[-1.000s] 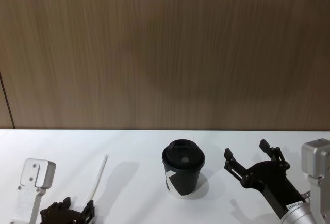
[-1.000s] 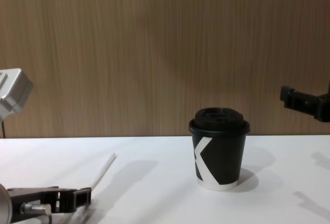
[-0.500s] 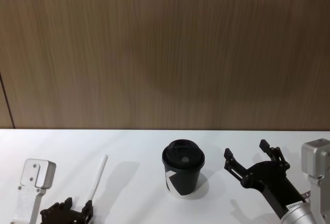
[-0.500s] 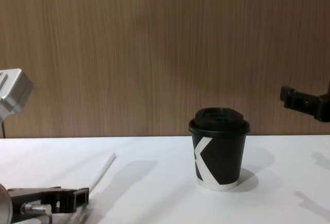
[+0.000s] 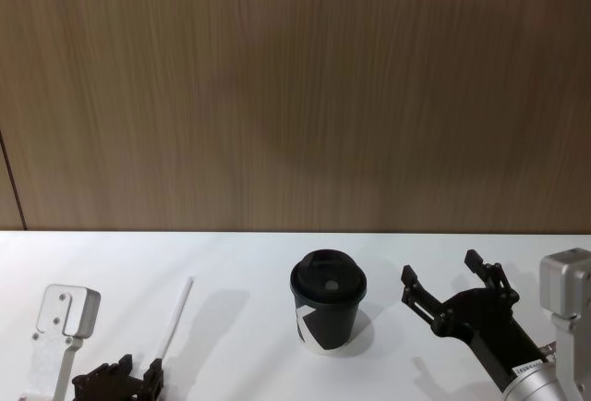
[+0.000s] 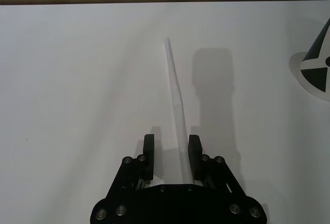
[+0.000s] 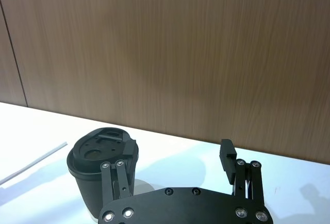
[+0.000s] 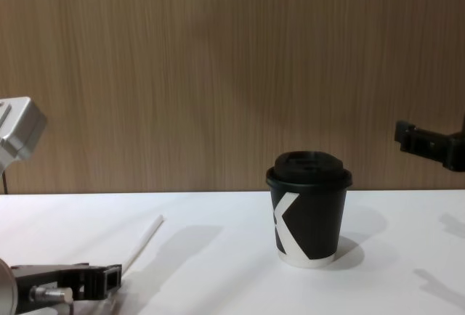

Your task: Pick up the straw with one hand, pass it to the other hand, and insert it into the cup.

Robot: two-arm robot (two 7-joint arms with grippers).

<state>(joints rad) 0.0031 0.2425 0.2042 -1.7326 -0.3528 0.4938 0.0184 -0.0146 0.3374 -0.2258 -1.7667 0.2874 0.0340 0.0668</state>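
Note:
The white straw (image 5: 177,316) lies flat on the table, left of the cup (image 5: 327,301), a black paper cup with a black domed lid. My left gripper (image 5: 137,381) sits low at the straw's near end. In the left wrist view the straw (image 6: 175,90) runs between the two fingers of the left gripper (image 6: 171,149), close to one finger, with a gap on the other side. My right gripper (image 5: 443,269) hovers open to the right of the cup, above the table. From the chest view the cup (image 8: 309,217), the straw (image 8: 145,239) and the left gripper (image 8: 102,279) show side-on.
The white table (image 5: 249,272) runs back to a wood-panelled wall (image 5: 295,96). The cup (image 7: 98,157) stands just beyond the open right gripper (image 7: 178,152) in the right wrist view. The right gripper (image 8: 432,141) enters the chest view at its right edge.
The left gripper's fingers have drawn closer together around the straw's near end. The right arm, cup and straw have not moved.

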